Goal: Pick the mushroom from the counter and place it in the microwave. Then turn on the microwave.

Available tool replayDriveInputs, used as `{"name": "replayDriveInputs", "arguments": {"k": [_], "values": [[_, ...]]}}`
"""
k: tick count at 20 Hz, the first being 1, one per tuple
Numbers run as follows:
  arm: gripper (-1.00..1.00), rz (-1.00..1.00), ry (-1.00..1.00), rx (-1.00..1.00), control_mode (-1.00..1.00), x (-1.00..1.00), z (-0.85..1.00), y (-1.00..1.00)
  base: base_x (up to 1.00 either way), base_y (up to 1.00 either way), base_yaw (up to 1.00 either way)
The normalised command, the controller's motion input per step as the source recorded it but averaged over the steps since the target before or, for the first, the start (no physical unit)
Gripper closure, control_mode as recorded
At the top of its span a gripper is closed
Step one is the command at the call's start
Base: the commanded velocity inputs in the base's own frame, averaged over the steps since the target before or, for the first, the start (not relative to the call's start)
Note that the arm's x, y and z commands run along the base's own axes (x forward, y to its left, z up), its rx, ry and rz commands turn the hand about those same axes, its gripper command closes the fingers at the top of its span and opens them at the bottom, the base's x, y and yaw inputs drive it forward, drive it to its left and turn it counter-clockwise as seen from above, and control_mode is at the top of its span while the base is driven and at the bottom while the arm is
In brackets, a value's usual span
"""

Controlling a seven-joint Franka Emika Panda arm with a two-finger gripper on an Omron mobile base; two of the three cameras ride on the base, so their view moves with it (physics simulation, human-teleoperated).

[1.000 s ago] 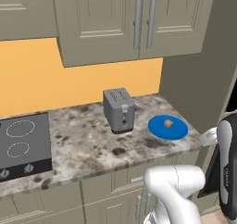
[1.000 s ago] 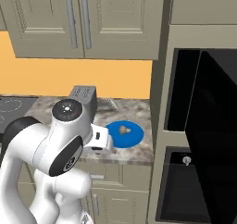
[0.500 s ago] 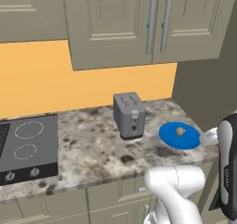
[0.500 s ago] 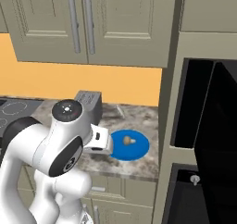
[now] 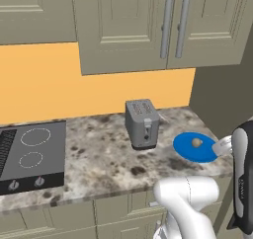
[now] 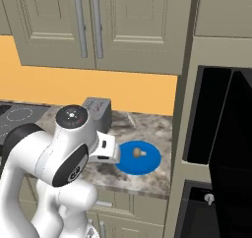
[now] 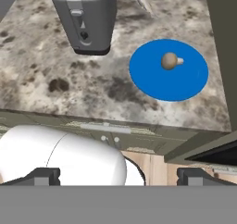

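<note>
Hanging back from the bench, my jaws stand wide apart with nothing between them; in the hand view one dark fingertip sits far to one side and the other far to the opposite side. They are well short of the bench edge, over the beige cabinet fronts below it.

The mushroom lies on its side on the blue round plate, cap toward the toaster and short stem pointing away from it. It rests a little off the plate's middle. In the left base view the same mushroom shows as a small tan knob on the plate, and in the right base view it lies on the plate near the bench's right end.

The grey toaster stands upright just beside the plate, apart from it, with its lever side facing me. Further left, well apart from the plate, the black cooktop is set into the bench.

Right of the bench, past a tall beige panel, the microwave shows as a dark box, its dark glass door swung out toward me. Beige upper cabinets with grey bar handles hang above the orange back wall
</note>
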Motion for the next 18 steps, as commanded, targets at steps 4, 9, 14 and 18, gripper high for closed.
{"name": "replayDriveInputs", "arguments": {"k": [4,9,14,18], "values": [[-1.0,0.0,0.0,0.0,1.0,0.0,0.0,0.0,0.08,-0.09,0.0],[-1.0,0.0,0.0,0.0,1.0,0.0,0.0,0.0,0.0,0.0,0.0],[-1.0,0.0,0.0,0.0,1.0,0.0,0.0,0.0,0.0,0.0,0.0],[-1.0,0.0,0.0,0.0,1.0,0.0,0.0,0.0,0.0,0.0,0.0]]}}
